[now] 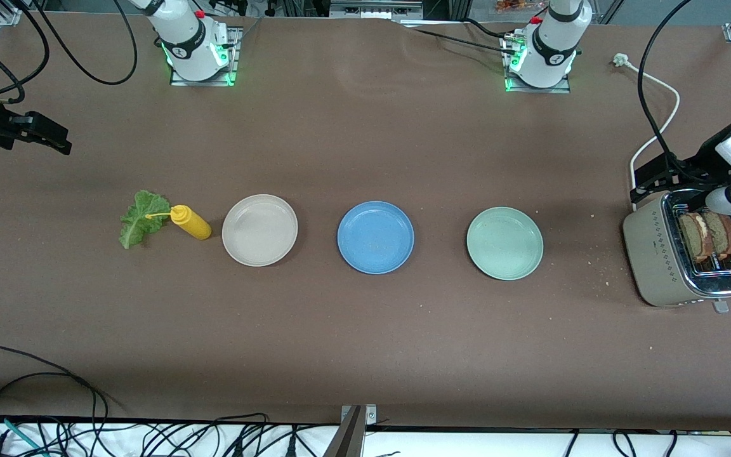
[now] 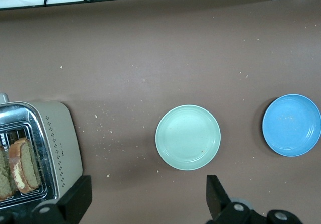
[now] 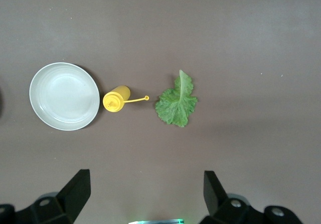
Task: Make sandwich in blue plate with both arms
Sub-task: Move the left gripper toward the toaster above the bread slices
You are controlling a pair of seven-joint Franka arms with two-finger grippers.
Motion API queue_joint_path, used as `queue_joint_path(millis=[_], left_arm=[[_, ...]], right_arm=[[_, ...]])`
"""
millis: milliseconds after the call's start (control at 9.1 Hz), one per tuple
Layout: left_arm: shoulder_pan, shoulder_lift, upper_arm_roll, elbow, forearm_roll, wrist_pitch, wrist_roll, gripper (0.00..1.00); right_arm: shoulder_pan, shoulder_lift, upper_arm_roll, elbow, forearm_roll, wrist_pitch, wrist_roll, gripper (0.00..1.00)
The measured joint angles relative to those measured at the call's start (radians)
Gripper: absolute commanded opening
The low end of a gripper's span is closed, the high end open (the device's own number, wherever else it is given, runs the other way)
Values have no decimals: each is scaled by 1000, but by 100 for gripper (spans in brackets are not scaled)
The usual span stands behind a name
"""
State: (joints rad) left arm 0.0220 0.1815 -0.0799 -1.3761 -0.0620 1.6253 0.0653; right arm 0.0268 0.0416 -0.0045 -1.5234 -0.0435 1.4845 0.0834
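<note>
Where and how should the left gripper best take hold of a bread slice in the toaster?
Probably by the brown-crusted top edge of a tan bread slice, coming straight down from above. Both slices stand upright in the slots of the beige metal toaster, so only their tops are exposed. The open left gripper hangs over the table beside it.

Both arms waited raised at opposite counter ends, left hand (image 2: 145,204) and right hand (image 3: 145,199) spread wide, empty.

White rounded arm bases (image 1: 195,44) (image 1: 546,54) with black joint bands, red buttons, green glowing lights on metal mounting plates. Black looping cables (image 1: 80,60) trail off them. Black angular two-finger grippers: left gripper (image 2: 145,204), right gripper (image 3: 145,201).
</note>
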Motion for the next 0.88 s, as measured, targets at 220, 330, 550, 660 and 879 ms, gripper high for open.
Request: queue_joint_path(millis=[220, 330, 550, 660, 879], left_arm=[[0, 0, 0, 0, 0, 0, 0, 100], [0, 0, 0, 0, 0, 0, 0, 100], [0, 0, 0, 0, 0, 0, 0, 100], [0, 0, 0, 0, 0, 0, 0, 100], [0, 0, 0, 0, 0, 0, 0, 100]], right_arm=[[0, -1, 0, 0, 0, 3, 9, 100], [0, -2, 0, 1, 0, 4, 16, 100], [1, -2, 3, 3, 0, 9, 19, 100], [2, -2, 6, 3, 0, 12, 21, 100], [2, -2, 8, 3, 5, 15, 21, 100]])
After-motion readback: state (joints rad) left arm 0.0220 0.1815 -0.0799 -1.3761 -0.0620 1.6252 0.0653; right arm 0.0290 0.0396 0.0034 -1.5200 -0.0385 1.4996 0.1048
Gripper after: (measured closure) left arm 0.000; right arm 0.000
